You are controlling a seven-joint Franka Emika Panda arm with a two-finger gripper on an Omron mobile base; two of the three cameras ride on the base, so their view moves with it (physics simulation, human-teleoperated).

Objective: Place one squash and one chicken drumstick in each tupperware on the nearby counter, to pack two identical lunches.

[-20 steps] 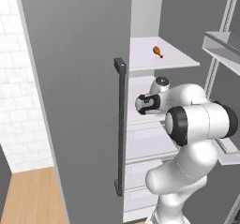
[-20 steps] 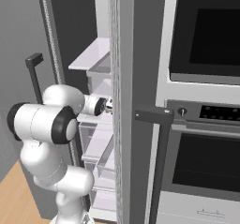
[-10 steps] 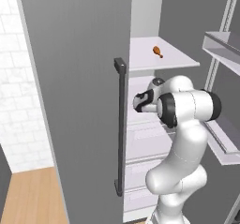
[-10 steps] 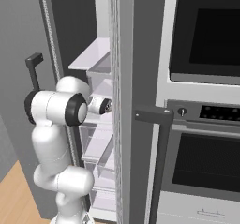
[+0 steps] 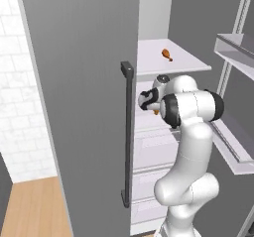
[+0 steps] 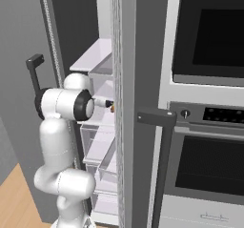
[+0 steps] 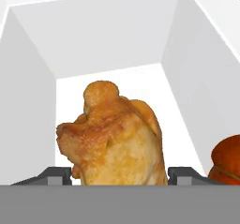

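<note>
Left base view: the tool (image 5: 147,101) reaches into the open fridge; another chicken drumstick (image 5: 167,55) lies on the upper shelf (image 5: 186,62). Hand view: a drumstick (image 7: 117,138) sits between its parted fingertips (image 7: 58,173); contact unclear. Round squash (image 7: 228,160) is near the right wall.

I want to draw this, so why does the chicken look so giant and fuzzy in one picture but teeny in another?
In the hand view the chicken drumstick sits right at the camera between the fingertips, so it looks huge and soft-edged. In the left base view another drumstick lies far back on a shelf, so it looks tiny. The light is flat, with hardly any shadows.
</note>
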